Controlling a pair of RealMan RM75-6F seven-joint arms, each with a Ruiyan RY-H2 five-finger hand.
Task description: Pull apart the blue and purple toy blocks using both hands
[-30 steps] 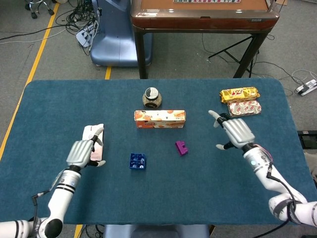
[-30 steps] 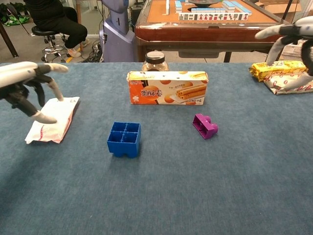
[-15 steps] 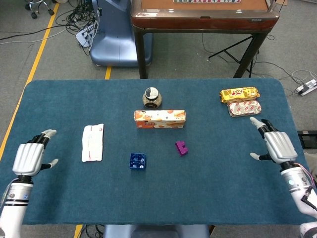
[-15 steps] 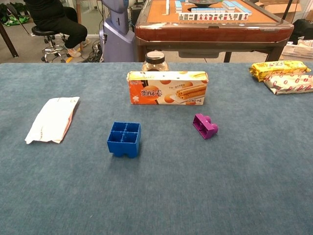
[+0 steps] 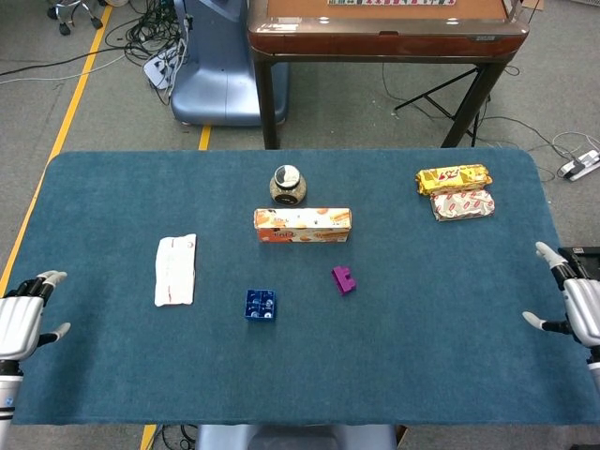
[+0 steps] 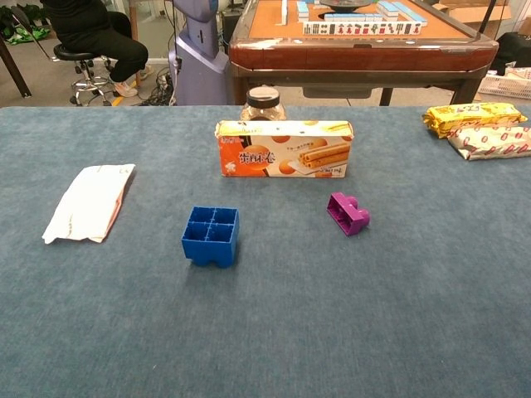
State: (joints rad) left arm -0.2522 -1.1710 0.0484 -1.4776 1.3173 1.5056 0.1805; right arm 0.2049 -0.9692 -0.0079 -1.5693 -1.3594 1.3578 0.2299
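With the blue block (image 5: 260,305) and purple block (image 5: 343,279) already lying apart mid-table and the left hand (image 5: 21,322) and right hand (image 5: 577,306) spread empty at the edges, little remains to fail except a stray sweep scattering them.

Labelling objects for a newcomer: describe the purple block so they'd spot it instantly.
Find the orange box mid-table. The purple block lies just in front of its right end, alone on the cloth. It is smaller than the blue block to its left, and lies tilted.
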